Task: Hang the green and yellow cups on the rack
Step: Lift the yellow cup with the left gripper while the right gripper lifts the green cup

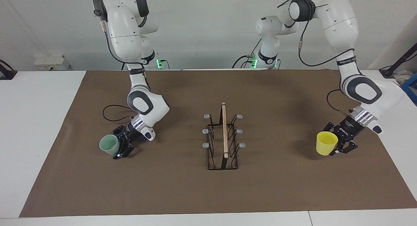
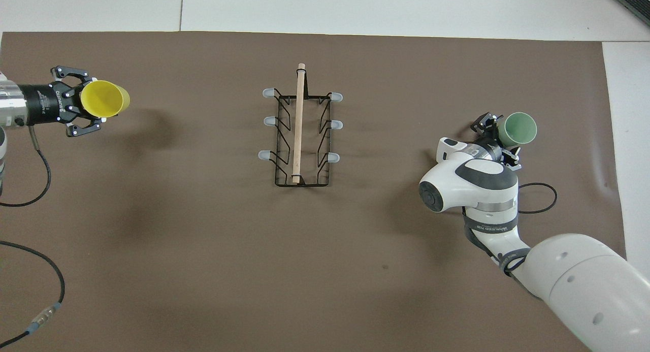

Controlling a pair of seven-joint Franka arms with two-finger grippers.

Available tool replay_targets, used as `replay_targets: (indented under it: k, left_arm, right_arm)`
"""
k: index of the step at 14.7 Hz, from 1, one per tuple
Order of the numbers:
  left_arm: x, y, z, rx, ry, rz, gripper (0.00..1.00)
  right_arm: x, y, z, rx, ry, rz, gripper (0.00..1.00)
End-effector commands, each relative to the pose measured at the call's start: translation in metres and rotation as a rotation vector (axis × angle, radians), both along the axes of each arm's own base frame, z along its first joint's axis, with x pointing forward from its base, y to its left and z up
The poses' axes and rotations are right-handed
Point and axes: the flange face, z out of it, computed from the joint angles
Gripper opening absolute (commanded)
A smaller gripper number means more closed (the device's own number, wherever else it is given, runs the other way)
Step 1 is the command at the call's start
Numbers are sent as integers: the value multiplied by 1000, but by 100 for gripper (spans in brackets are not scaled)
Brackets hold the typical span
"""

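Yellow cup, upright, bright plastic

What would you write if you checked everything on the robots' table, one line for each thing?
Surface: brown mat on a white table.
Job's things: rack in the middle of the mat, all six prongs bare; yellow cup held mouth up at the left arm's end; green cup on the mat at the right arm's end.
Clutter: a dark ridged object at the table's far right corner.
Grippers: left gripper shut on the yellow cup; right gripper low at the green cup, jaws open around it.
Cables: a black cable loops from the right wrist, another from the left.
Surroundings: white wall.
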Motion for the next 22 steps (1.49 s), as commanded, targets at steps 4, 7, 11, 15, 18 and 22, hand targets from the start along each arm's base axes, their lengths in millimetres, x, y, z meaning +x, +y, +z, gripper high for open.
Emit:
replay_targets:
  k: [4, 7, 11, 15, 18, 22]
  left_arm:
    - [-10, -80, 76, 286, -72, -201, 0]
    - [-14, -135, 102, 499, -138, -310, 0]
    - [-22, -215, 107, 739, -201, -382, 0]
    - [-34, -275, 109, 927, -313, -479, 0]
    - [-58, -317, 105, 1066, -367, -542, 0]
    - [-113, -351, 82, 1250, -470, -514, 0]
  right_arm:
    - [-1, -14, -7, 8, -9, 7, 0]
    - [2, -8, -3, 8, -7, 23, 0]
    - [6, 4, 15, 110, -33, -79, 0]
    - [6, 12, 46, 264, -64, -228, 0]
    - [3, 25, 82, 456, -99, -422, 0]
    - [-5, 41, 136, 629, -125, -580, 0]
